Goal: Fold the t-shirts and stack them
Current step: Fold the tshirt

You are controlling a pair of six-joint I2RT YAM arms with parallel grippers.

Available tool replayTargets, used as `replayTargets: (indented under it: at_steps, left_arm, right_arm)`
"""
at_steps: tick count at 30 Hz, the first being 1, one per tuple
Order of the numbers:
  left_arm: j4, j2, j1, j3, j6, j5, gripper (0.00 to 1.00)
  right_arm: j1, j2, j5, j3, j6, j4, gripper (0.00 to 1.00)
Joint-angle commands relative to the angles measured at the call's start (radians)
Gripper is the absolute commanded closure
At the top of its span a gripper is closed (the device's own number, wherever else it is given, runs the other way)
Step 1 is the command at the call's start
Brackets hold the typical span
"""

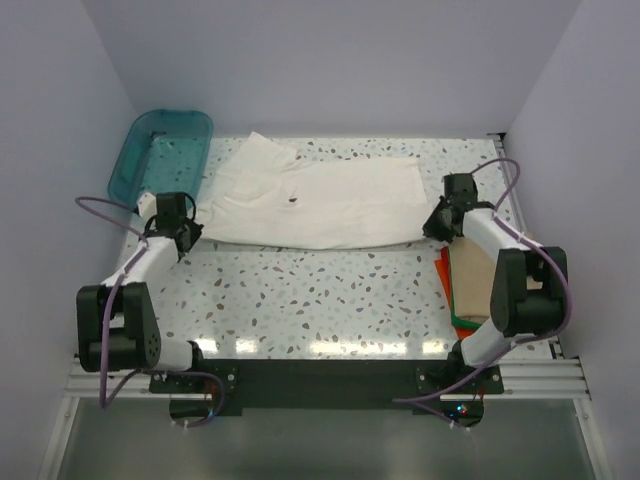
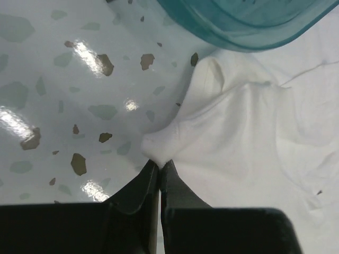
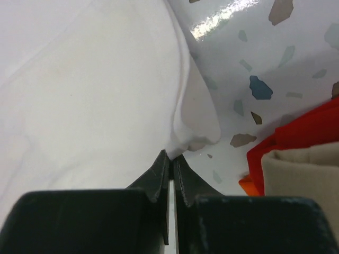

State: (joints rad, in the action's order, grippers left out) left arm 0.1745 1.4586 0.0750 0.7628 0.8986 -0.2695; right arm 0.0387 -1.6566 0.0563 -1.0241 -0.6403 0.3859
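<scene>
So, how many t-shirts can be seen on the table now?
5. The off-white t-shirt lies spread mid-table. At the right, folded, the tan t-shirt lies on the red t-shirt, the orange t-shirt and the green t-shirt. More may hide beneath.

No text, label, brand, number or sign can be read in any of the views. The only marking is a tiny dark spot [image 1: 291, 201] on the off-white t-shirt [image 1: 350, 205], and it is too small to tell whether it is lettering, a logo or a stain.
</scene>
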Motion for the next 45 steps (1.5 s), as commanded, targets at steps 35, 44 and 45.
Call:
replayTargets:
  at_steps: [35,44,45]
  left_arm:
    - [0.271,-0.712,0.088,-0.022,-0.099,-0.001,0.31]
    - [0.106,-0.194,-0.23,0.255,-0.24,-0.171,0.34]
    - [0.088,-0.149,-0.241,0.28,-0.26,-0.169,0.34]
  right_arm:
    - [-0.002,0.741,-0.194,0.26,0.085,0.302,0.29]
    - [0.064,0.329,-0.124,-0.034,0.166,0.102,0.29]
    - [0.064,0.293,-0.122,-0.059,0.172,0.079,0.3]
